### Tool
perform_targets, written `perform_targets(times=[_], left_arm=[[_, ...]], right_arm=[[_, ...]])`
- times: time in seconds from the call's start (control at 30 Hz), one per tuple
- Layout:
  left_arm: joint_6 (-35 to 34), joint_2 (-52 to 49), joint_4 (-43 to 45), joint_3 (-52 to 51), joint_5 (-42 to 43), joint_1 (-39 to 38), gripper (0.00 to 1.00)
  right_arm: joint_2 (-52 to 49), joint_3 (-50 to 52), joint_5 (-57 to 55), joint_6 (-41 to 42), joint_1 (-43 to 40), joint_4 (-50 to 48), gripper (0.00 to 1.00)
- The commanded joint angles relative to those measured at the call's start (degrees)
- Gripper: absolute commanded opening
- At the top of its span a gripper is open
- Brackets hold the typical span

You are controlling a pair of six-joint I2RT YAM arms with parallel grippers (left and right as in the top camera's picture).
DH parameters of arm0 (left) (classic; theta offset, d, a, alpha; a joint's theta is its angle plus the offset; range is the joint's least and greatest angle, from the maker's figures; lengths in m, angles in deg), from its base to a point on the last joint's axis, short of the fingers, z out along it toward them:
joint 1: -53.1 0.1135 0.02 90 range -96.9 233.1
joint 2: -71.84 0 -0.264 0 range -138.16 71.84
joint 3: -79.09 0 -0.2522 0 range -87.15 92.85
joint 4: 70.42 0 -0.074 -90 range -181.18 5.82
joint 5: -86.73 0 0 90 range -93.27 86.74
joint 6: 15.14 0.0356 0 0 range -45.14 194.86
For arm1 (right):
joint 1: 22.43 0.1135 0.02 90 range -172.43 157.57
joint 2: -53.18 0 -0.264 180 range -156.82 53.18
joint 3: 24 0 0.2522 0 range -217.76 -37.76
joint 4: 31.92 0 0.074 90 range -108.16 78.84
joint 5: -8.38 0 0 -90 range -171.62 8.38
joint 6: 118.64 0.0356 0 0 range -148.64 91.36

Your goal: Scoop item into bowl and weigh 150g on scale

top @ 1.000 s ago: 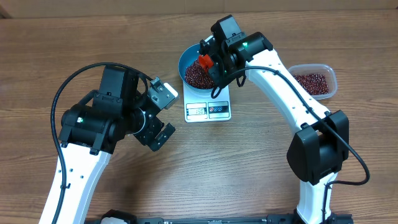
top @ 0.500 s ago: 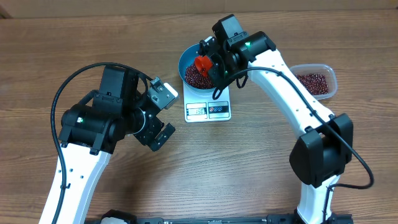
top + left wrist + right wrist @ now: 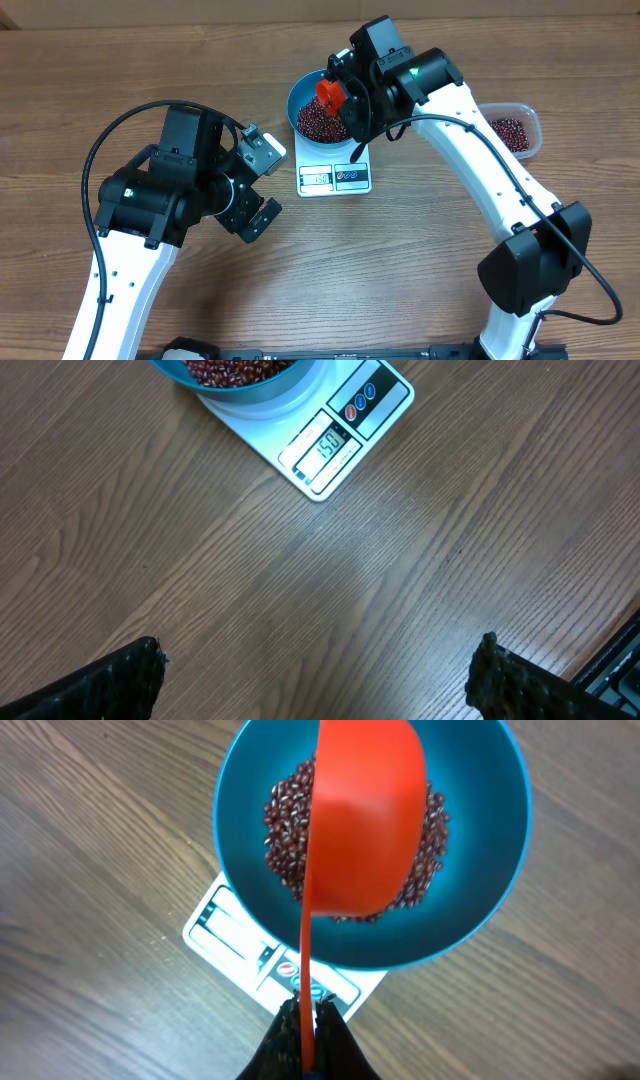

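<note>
The right gripper [image 3: 305, 1038] is pinched shut on the thin handle of the orange-red scoop [image 3: 365, 820], dark fingertips meeting at the bottom centre of the wrist view. The handle runs straight up the frame from there. The scoop's cup hangs over the blue bowl [image 3: 500, 870] and hides the middle of the beans [image 3: 285, 830]. Whether the cup touches them cannot be told.

Compared with a second ago, the overhead view shows the scoop a little nearer the top of the frame. The right arm's elbow has swung toward the lower right, and its forearm now covers more of the clear container [image 3: 518, 128] at the right edge.

The beans lie heaped in the bowl, dark red-brown. The bowl sits on the white scale [image 3: 335, 178] at upper centre of the overhead view, where it was before. In the left wrist view the scale's display faces the camera and seems to read 150.

The left gripper [image 3: 268, 185] is spread wide and holds nothing, its fingers [image 3: 100, 685] showing in the bottom corners of its wrist view. It hovers over the bare wooden table [image 3: 400, 270], lower left of the scale and apart from it, unmoved since the earlier frames.
</note>
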Motion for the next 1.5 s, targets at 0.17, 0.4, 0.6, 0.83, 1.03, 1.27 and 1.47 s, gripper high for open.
perform_targets(times=[0.17, 0.4, 0.6, 0.83, 1.03, 1.27, 1.47], left_arm=[[-0.6, -0.2, 0.2, 0.0, 1.1, 0.2, 1.00], [-0.6, -0.2, 0.2, 0.0, 1.1, 0.2, 1.00], [-0.6, -0.2, 0.2, 0.0, 1.1, 0.2, 1.00], [-0.6, -0.2, 0.2, 0.0, 1.1, 0.2, 0.99], [-0.6, -0.2, 0.2, 0.0, 1.1, 0.2, 1.00], [-0.6, -0.2, 0.2, 0.0, 1.1, 0.2, 1.00], [-0.6, -0.2, 0.2, 0.0, 1.1, 0.2, 1.00]], right_arm=[[5.2, -1.7, 14.9, 4.8, -4.7, 1.9, 0.04], [5.4, -1.7, 25.7, 6.1, -14.7, 5.7, 0.04], [5.4, -1.7, 15.1, 4.4, -25.0, 12.2, 0.04], [5.4, -1.7, -2.9, 5.3, -32.3, 20.7, 0.04], [5.4, -1.6, -21.5, 13.2, -31.9, 21.1, 0.04], [5.4, -1.6, -31.9, 17.4, -29.7, 21.8, 0.04], [5.4, -1.6, -35.7, 17.3, -27.1, 21.3, 0.04]])
